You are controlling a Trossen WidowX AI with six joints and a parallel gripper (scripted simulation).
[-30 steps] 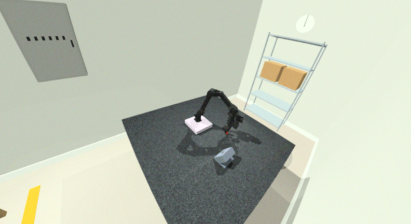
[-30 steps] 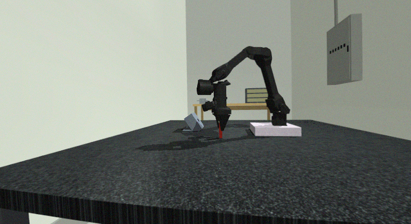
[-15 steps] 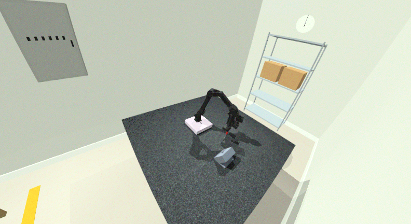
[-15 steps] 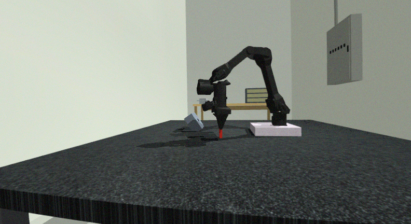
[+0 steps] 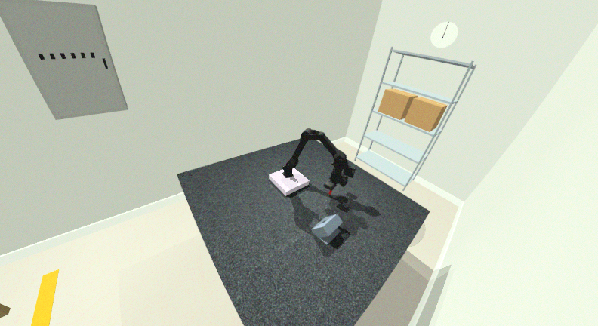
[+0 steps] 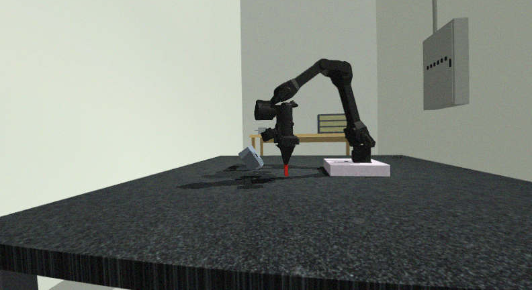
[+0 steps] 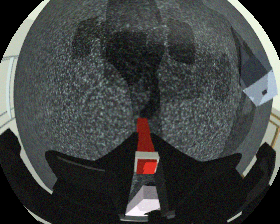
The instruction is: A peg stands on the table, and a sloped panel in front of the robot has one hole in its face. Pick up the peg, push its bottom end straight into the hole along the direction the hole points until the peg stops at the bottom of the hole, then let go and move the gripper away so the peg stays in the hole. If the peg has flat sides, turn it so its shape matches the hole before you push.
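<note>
The red peg is upright, with a square top and a pale band near it in the wrist view. My gripper points straight down and is shut on the peg. The fingers hide its upper part in the exterior view. Its lower end shows below the fingertips, seemingly just above the table. The grey-blue sloped panel stands apart from the gripper, with a small dark hole in its face.
The dark table carries everything. The pale pink base block is under the arm's foot, on the opposite side of the peg from the panel in the exterior view. Shelves stand beyond the table.
</note>
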